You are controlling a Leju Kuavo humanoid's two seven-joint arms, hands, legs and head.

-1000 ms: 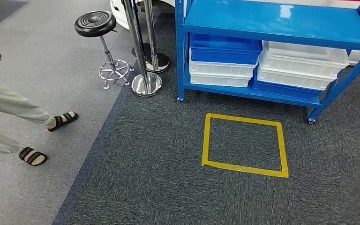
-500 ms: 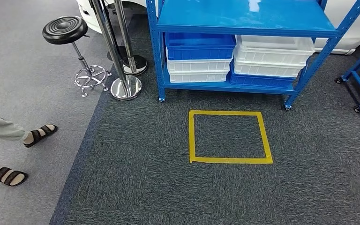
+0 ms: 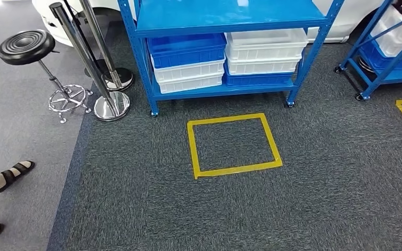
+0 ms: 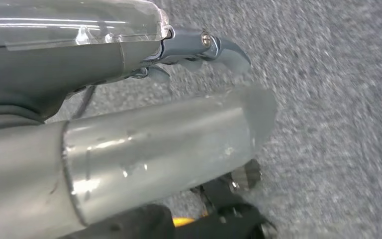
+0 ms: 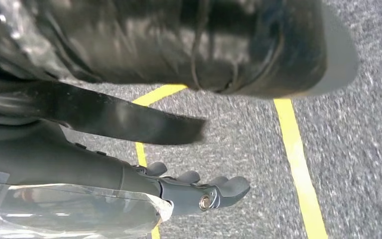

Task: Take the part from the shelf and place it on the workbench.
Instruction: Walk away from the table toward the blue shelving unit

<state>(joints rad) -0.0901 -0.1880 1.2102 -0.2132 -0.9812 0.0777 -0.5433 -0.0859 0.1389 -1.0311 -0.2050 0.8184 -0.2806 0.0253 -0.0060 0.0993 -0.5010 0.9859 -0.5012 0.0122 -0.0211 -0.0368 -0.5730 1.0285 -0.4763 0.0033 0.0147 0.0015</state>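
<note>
A blue metal shelf (image 3: 225, 13) stands ahead in the head view, its upper board bare where I can see it. On its lower board sit a blue bin (image 3: 188, 49) and stacked white bins (image 3: 264, 49); I cannot make out a part in them. My left hand (image 4: 199, 50) hangs beside my body above the grey carpet, fingers loosely apart and holding nothing. My right hand (image 5: 199, 186) also hangs over the carpet, fingers loosely extended and empty, near yellow tape lines (image 5: 298, 164).
A yellow tape square (image 3: 234, 171) marks the carpet in front of the shelf. A black stool (image 3: 25, 46) and two chrome stanchions (image 3: 111, 104) stand at the left. A second blue rack (image 3: 387, 57) stands at the right. A person's sandalled feet (image 3: 11, 175) are at the far left.
The camera has swung to the right: shelf, stool and tape square slid left in the picture, and a second blue rack and more tape came in at the right.
</note>
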